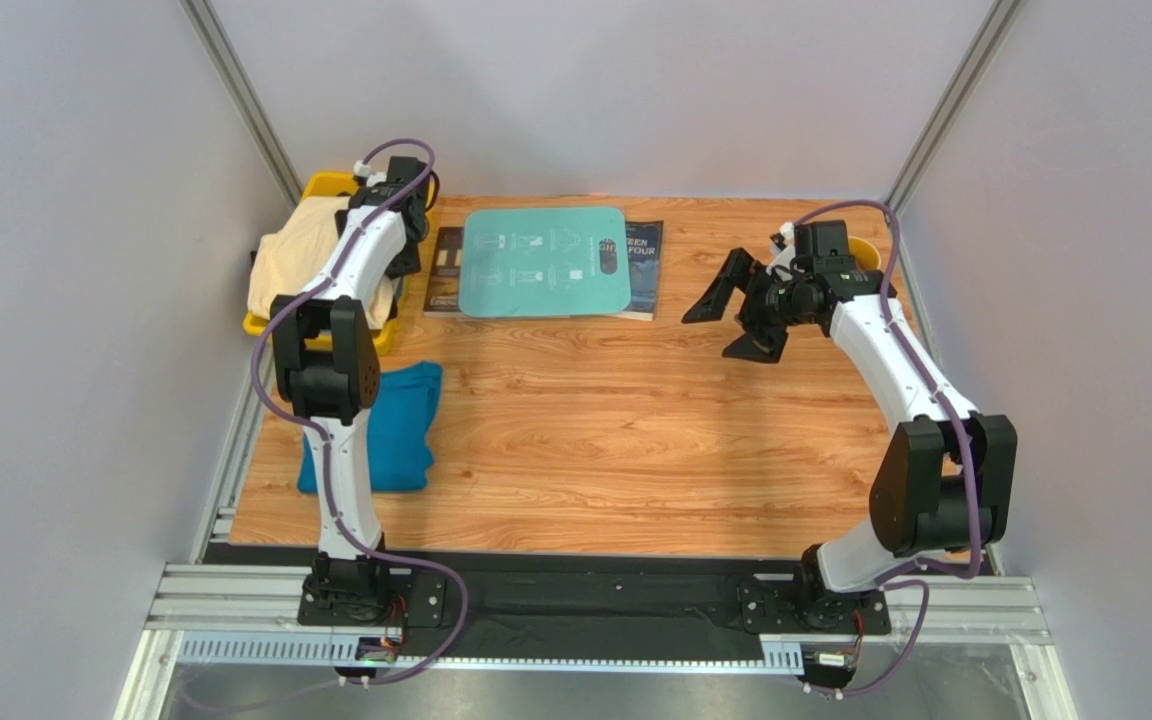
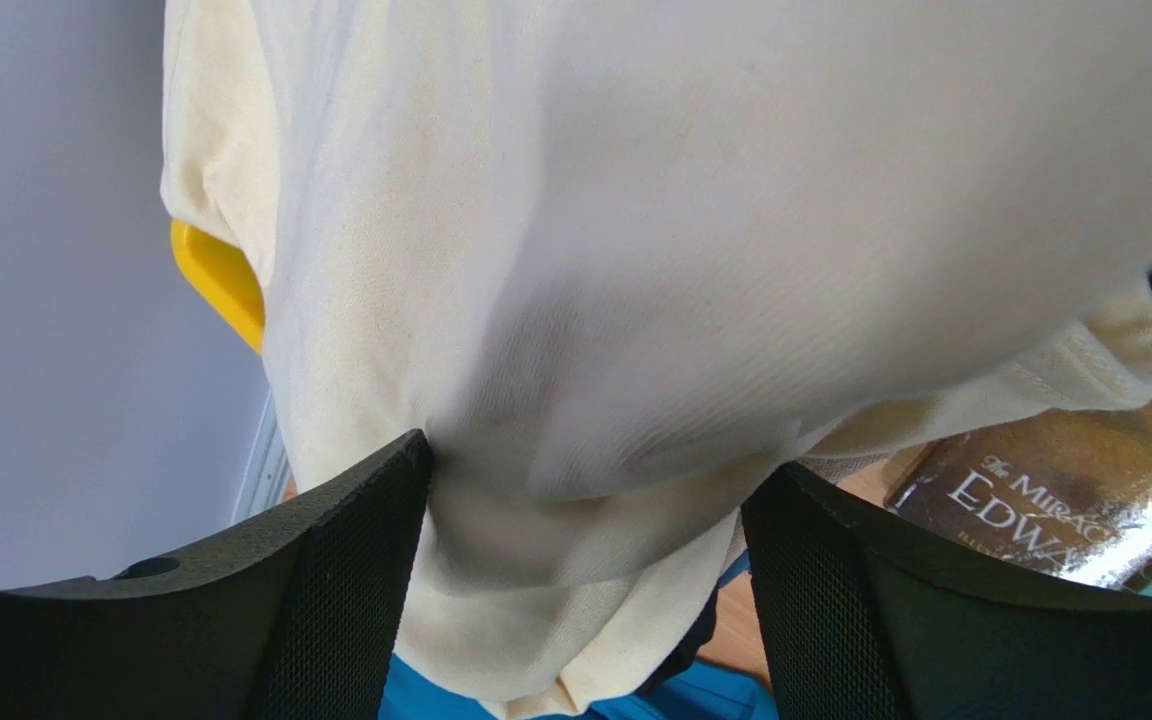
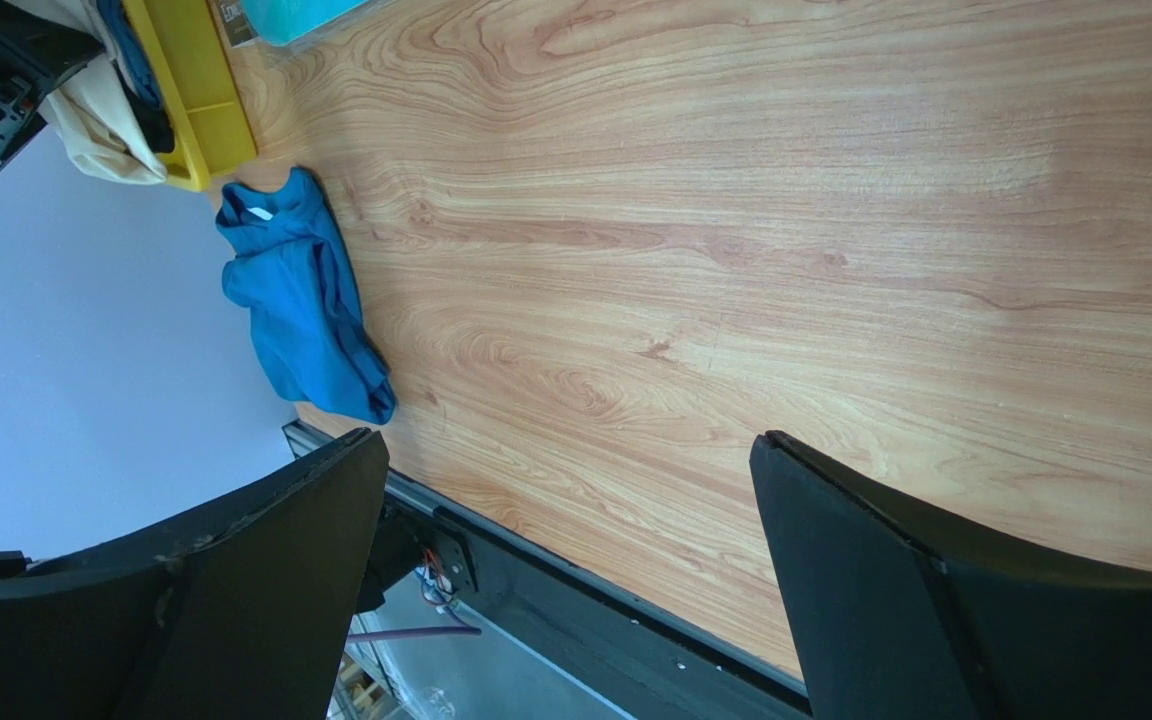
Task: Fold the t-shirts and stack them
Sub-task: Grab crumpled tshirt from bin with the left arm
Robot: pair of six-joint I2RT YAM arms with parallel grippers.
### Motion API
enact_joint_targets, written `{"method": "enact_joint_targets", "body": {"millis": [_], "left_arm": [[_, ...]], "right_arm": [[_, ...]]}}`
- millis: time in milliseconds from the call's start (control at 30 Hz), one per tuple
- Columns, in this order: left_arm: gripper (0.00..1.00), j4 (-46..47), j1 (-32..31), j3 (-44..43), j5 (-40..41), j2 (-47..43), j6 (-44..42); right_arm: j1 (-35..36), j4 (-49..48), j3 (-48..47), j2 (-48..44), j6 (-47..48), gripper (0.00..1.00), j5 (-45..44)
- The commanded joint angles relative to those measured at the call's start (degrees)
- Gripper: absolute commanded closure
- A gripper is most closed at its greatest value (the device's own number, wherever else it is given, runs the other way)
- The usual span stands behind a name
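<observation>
A pale cream-yellow t-shirt (image 1: 294,255) lies heaped in and over a yellow bin (image 1: 330,186) at the back left. My left gripper (image 1: 399,225) is at this bin. In the left wrist view the cream t-shirt (image 2: 657,240) fills the frame and bulges between my left gripper's (image 2: 582,525) wide-apart fingers (image 2: 342,570). Blue cloth (image 2: 447,698) and a dark sliver show under it. A teal-blue t-shirt (image 1: 384,428) lies folded on the table's left side, also in the right wrist view (image 3: 297,300). My right gripper (image 1: 705,338) hovers open and empty over the right half of the table (image 3: 567,600).
A rigid teal board with white print (image 1: 545,263) lies at the back centre, over dark books (image 1: 642,252). One book cover shows in the left wrist view (image 2: 1078,488). The yellow bin (image 3: 199,83) sits by the left wall. A black rail (image 1: 597,593) runs along the near edge.
</observation>
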State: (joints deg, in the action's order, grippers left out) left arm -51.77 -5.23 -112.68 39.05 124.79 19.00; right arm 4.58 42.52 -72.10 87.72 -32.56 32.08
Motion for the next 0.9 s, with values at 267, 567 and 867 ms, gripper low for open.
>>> {"method": "enact_joint_targets", "body": {"millis": [267, 567, 867], "left_arm": [[0.2, 3.16, 1.89, -0.61, -8.18, -6.93, -1.78], [0.18, 4.04, 2.16, -0.26, -8.73, -10.01, -4.06], [0.18, 5.36, 2.51, 1.06, -6.88, -9.57, -5.38]], "right_arm": [[1.13, -2.62, -2.44, 1.84, -2.16, 0.0, 1.94], [1.75, -4.55, -1.29, 2.28, -3.48, 0.0, 3.34], [1.84, -3.68, -1.56, 2.01, -2.25, 0.0, 3.52]]}}
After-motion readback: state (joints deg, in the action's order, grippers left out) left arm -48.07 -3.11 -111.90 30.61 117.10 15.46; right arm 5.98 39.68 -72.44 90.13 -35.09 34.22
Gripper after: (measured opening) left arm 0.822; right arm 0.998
